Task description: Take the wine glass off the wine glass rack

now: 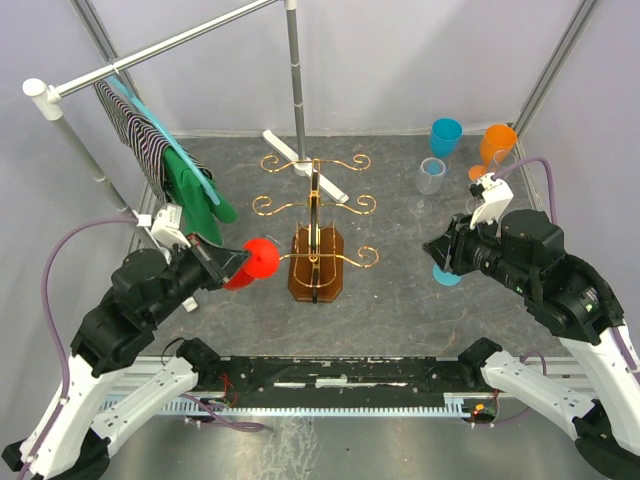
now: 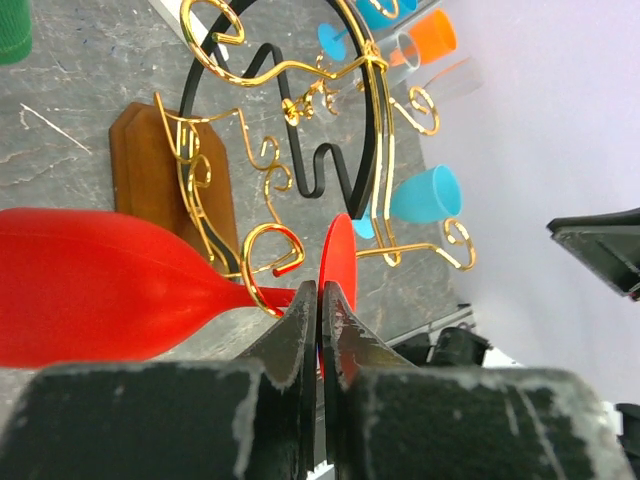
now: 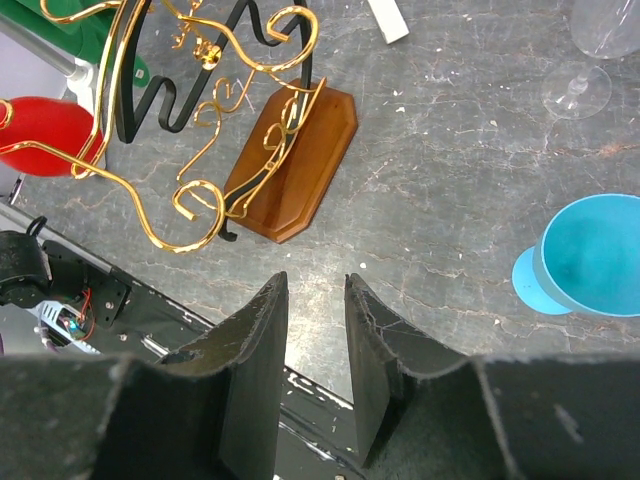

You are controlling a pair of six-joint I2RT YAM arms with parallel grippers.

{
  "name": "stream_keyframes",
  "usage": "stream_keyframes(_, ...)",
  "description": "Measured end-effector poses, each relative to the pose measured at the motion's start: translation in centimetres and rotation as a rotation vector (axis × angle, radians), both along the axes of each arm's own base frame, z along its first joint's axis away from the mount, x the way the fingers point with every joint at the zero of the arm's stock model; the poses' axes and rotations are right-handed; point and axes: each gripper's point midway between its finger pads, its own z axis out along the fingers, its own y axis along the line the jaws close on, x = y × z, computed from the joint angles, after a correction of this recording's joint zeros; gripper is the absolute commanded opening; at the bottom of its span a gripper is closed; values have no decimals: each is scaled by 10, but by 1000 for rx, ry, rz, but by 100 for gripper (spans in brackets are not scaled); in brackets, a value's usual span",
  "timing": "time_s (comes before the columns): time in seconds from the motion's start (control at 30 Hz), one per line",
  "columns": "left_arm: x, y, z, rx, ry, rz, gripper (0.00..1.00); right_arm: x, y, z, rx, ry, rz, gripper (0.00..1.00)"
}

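Top view, left to right:

- Grey pole frame (image 1: pixel 150 55) at 10 o'clock of the table. A striped cloth (image 1: pixel 135 130) and a green garment (image 1: pixel 190 190) hang off it.
- Left gripper (image 2: pixel 318 305): fingers together, pinched on the thin foot disc of the red wine glass (image 2: pixel 90 300). A red sliver shows between the pads.
- The glass hangs upside down at 9 o'clock of the wine glass rack (image 1: pixel 316 205). The bowl hangs down below the gripper and the foot is at the fingertips. The stem sits inside the curl of the rack's lowest left scroll arm, so the glass is not off the rack.
- The rack stands upright mid-table on its brown wooden base (image 1: pixel 330 280).
- Right gripper (image 3: pixel 315 330): jaws apart, nothing between them, bare table visible through the gap. It sits at 3 o'clock of the rack, well apart from it.
- Blue wine glass (image 3: pixel 590 255) stands upright on the table just beside the right gripper, not touching it.
- Clear wine glass (image 1: pixel 431 175), far blue glass (image 1: pixel 446 135) and orange wine glass (image 1: pixel 497 143) are grouped at 1 o'clock of the rack, near the back wall.
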Motion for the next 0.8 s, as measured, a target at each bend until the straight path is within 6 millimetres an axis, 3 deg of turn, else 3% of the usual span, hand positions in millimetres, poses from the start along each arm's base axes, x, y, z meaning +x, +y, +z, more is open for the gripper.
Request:
stream_keyframes(0.33, -6, 5, 8, -206, -10, 66, 3, 1, -1, 0, -3, -2, -9, 37)
stream_keyframes(0.63, 5, -21, -4, -330, 41, 25, 3, 2, -4, -1, -11, -5, -23, 38)
stream_keyframes(0.8, 17, -33, 4, -352, 34, 12, 3, 1, -6, 0, -12, -8, -28, 38)
